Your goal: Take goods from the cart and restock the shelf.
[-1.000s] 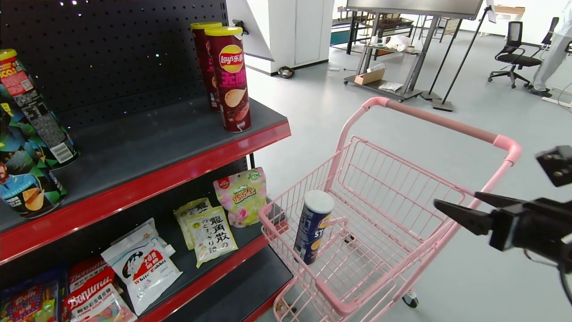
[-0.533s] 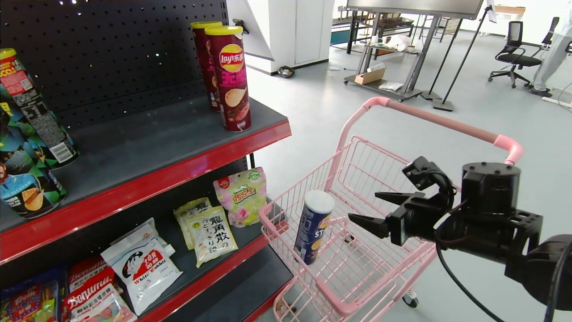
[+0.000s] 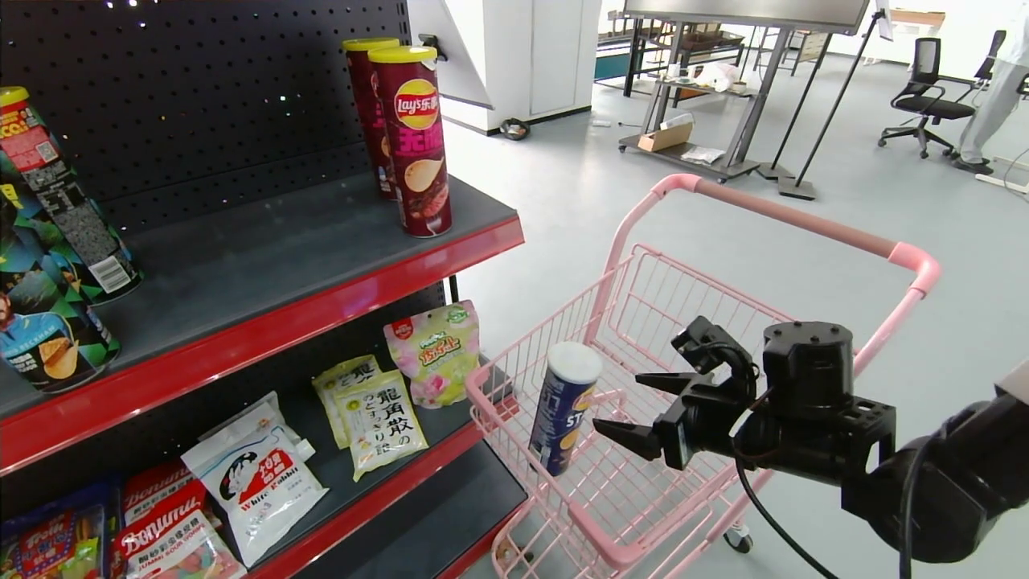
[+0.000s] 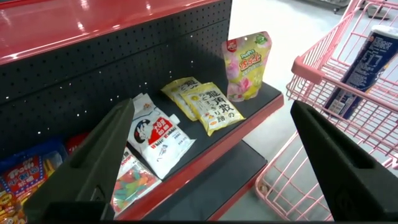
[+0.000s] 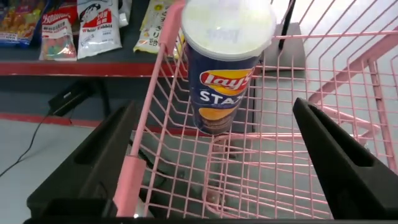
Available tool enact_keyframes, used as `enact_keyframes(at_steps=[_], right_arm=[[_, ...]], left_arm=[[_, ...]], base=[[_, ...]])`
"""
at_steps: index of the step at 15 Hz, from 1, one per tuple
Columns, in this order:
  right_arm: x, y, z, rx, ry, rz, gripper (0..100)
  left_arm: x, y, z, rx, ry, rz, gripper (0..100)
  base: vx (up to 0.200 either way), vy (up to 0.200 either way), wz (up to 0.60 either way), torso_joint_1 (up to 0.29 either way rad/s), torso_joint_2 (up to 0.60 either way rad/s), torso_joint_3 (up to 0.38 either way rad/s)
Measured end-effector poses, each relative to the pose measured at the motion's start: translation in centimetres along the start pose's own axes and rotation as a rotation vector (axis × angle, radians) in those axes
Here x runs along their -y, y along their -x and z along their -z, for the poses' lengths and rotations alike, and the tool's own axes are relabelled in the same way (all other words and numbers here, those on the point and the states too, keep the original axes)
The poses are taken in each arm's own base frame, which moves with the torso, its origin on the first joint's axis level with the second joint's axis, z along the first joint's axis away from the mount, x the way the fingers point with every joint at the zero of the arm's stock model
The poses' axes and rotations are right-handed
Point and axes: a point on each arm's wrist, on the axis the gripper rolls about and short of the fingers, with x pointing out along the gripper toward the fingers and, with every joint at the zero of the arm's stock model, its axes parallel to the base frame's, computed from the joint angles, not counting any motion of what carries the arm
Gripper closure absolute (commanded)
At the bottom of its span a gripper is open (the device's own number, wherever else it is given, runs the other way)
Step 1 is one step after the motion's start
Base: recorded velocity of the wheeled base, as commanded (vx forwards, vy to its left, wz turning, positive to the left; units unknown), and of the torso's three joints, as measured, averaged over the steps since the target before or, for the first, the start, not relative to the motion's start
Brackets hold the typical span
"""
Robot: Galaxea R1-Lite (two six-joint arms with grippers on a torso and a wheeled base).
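Left gripper point(image 4: 211, 104) hangs open by the lower shelf point(image 4: 264, 99). The blue chips can point(image 3: 563, 406) leans in the pink cart's point(image 3: 792, 213) corner nearest the shelf. Your right gripper point(image 3: 619, 402) is open just beside it. Wire walls crowd the can, so a finger could snag or topple it. There's open room above.

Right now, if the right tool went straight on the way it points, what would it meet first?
Probably the blue chip can in the pink cart: the open right tool is aimed at it, nothing between.
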Motion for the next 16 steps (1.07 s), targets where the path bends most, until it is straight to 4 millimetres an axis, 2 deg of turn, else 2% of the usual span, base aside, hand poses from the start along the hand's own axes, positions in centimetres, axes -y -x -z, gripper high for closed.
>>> enact_keyframes(at_steps=[5, 16], right_arm=[[0.4, -2.7, 1.0, 0.041, 0.019, -0.005, 0], [1.9, -7.4, 1.2, 0.071, -0.004, 0.031, 0]], left_arm=[[0.0, 0.0, 0.0, 0.0, 0.0, -0.001, 0], [0.0, 0.0, 0.0, 0.0, 0.0, -0.003, 0]], base=[[0.0, 0.0, 0.0, 0.0, 0.0, 0.0], [0.0, 0.0, 0.0, 0.0, 0.0, 0.0]])
